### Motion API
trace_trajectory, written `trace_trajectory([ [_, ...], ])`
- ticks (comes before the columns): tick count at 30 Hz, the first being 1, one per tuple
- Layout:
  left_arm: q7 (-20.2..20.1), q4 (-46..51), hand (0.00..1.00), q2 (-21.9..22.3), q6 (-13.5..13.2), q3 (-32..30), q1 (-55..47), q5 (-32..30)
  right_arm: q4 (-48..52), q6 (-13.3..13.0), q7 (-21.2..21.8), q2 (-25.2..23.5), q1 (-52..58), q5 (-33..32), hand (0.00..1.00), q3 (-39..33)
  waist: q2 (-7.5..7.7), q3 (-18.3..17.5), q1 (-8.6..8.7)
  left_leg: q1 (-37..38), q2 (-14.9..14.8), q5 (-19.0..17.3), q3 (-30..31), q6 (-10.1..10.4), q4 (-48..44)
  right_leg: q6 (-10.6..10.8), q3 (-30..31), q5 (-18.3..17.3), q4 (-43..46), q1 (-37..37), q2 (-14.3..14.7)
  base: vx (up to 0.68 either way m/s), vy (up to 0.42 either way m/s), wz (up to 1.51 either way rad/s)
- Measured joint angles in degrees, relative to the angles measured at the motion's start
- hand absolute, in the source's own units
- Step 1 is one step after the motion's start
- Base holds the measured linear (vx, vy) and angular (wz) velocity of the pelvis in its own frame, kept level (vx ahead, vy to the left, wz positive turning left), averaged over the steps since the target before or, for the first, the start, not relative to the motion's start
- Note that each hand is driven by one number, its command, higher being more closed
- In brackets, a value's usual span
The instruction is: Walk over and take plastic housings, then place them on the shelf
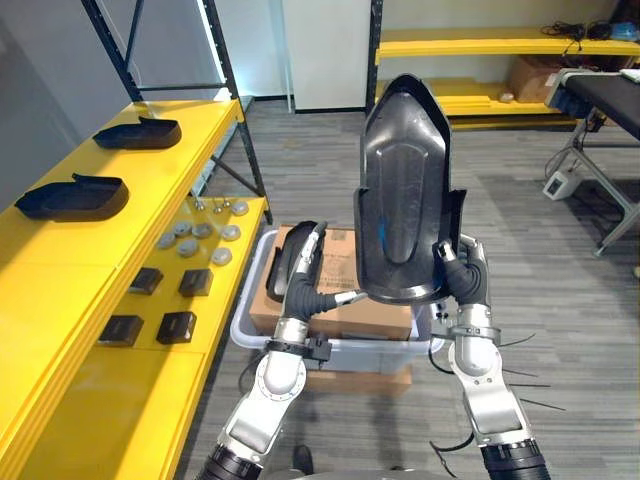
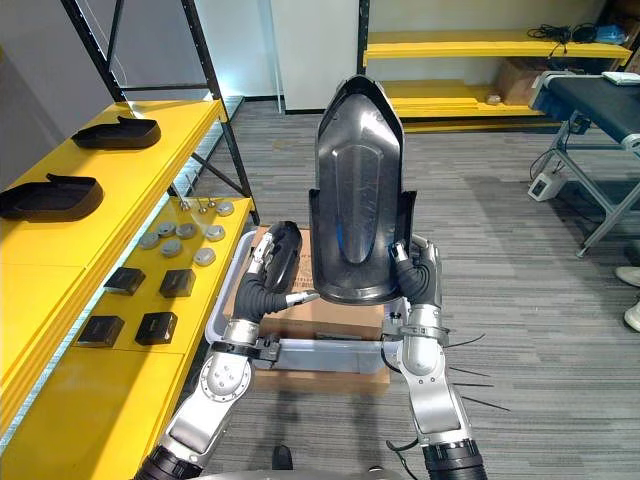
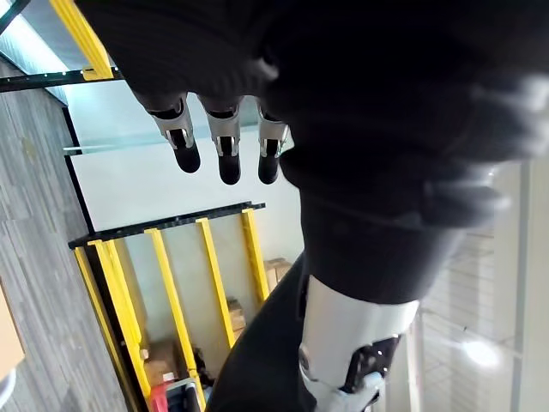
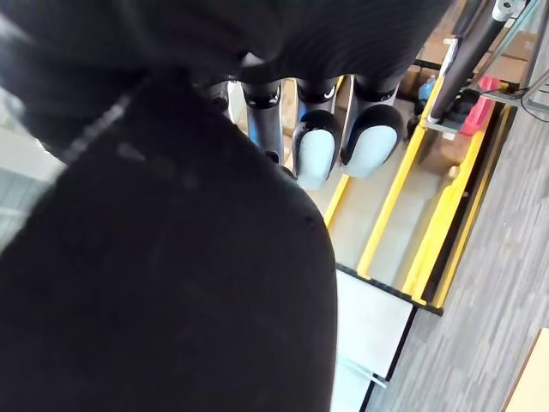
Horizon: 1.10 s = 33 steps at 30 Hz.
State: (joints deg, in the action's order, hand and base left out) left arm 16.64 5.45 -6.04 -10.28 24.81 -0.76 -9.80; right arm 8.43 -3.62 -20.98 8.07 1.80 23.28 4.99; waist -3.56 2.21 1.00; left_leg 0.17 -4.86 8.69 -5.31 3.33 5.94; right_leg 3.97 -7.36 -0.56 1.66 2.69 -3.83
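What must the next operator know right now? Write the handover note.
Left hand: open, fingers straight, at the housing's lower left.
Right hand: shut on its lower right edge.
The housing is held upright between them.
Done: two more housings lie on the shelf.
Left to do: carry this one to the shelf and set it down.

A black plastic housing point(image 2: 358, 200) is held upright between the left hand point(image 2: 275, 262) and the right hand point(image 2: 418, 272) above a grey bin point(image 2: 320, 355). Two more housings point(image 2: 50, 197) point(image 2: 115, 132) are seen lying on the yellow shelf point(image 2: 150, 175).
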Motion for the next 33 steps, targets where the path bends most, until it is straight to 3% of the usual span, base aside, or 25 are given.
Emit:
trace_trajectory([
  [6, 0.05, -1.53, 0.00, 0.05, 0.53, 0.03, -0.01, 0.24, -0.11, 0.64, -0.11, 0.44, 0.53, 2.80, 1.00, 0.12, 0.03, -0.17, 0.00, 0.07, -0.03, 0.00, -0.28, 0.00, 0.00, -0.14, 0.23, 0.36, -0.94, 0.37, 0.11, 0.00, 0.004, -0.02],
  [10, 0.00, -3.46, 0.00, 0.27, 1.36, -0.08, -0.06, 3.36, -0.37, 1.73, -0.12, -0.27, 1.53, 4.11, 1.00, 0.11, 0.09, -0.21, 0.01, 0.23, -0.02, 0.00, -0.26, 0.00, 0.01, 0.04, 0.18, 0.47, -1.05, 0.58, 0.10, 0.00, 0.000, 0.00],
  [24, -0.38, -8.00, 0.00, 1.37, 2.58, -0.59, -0.37, 11.23, -2.77, 1.81, -0.06, -2.13, 3.15, 4.81, 1.00, 0.26, 0.29, -0.33, -0.02, 0.45, -0.04, -0.17, -0.28, 0.11, 0.02, 0.01, 0.15, 0.47, -1.67, 1.07, 0.09, 0.00, 0.000, 0.00],
  [33, -0.36, -8.47, 0.00, 1.39, 2.67, -0.96, -0.85, 11.37, -5.90, 1.81, 0.96, -2.05, 4.06, 6.57, 1.00, 1.00, 0.94, -0.77, -0.08, 0.45, -0.04, -0.39, -0.43, 0.21, 0.02, 0.26, 0.30, 0.63, -1.86, 1.07, 0.14, 0.00, 0.000, 0.00],
])
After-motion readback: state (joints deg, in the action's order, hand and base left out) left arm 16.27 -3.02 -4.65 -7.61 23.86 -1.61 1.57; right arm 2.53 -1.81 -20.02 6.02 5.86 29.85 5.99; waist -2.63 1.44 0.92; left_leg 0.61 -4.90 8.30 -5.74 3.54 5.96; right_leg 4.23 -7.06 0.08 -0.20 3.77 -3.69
